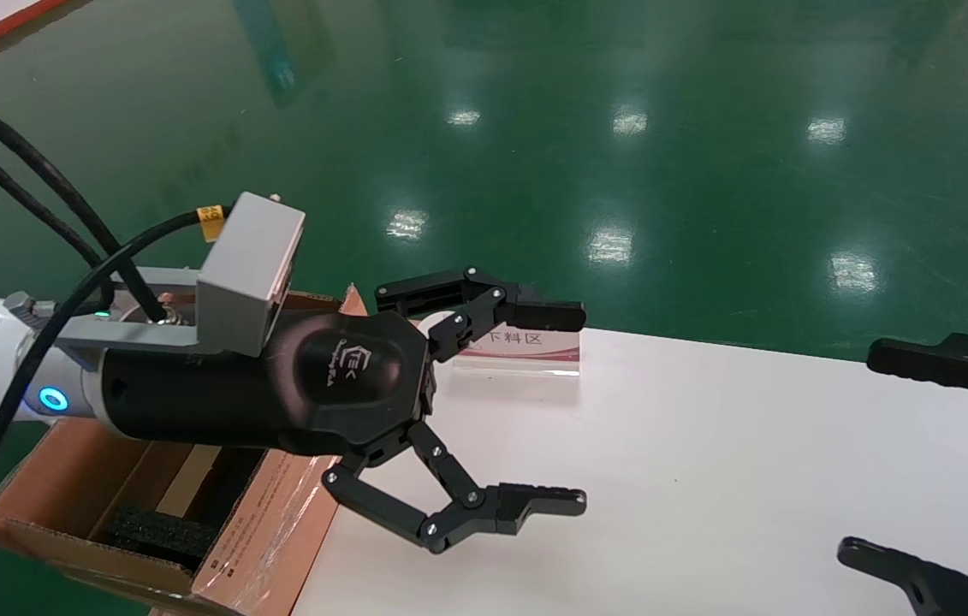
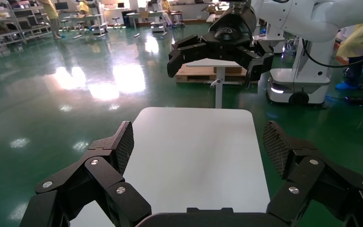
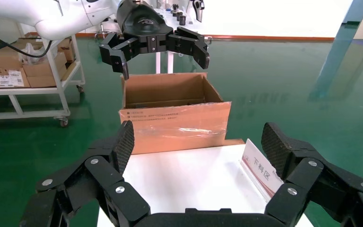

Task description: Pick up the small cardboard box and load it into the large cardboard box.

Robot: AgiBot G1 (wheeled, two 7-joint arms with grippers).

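The small cardboard box shows in none of the views. The large cardboard box (image 1: 270, 522) (image 3: 175, 123) stands off the table's left end, flaps up, taped, with black foam (image 1: 158, 535) inside. My left gripper (image 1: 578, 409) (image 2: 198, 142) hangs open and empty above the table's left edge, just past the box flap; the right wrist view shows it (image 3: 158, 54) above the box. My right gripper (image 1: 860, 453) (image 3: 196, 142) is open and empty over the table's right end, facing the left one (image 2: 212, 64).
The white table (image 1: 706, 470) (image 2: 194, 156) carries only a small acrylic sign (image 1: 526, 346) (image 3: 260, 168) at its far left. Green floor lies all round. A cart with cartons (image 3: 9, 71) stands beyond the box, and a wooden pallet (image 2: 208, 73) past the table's right end.
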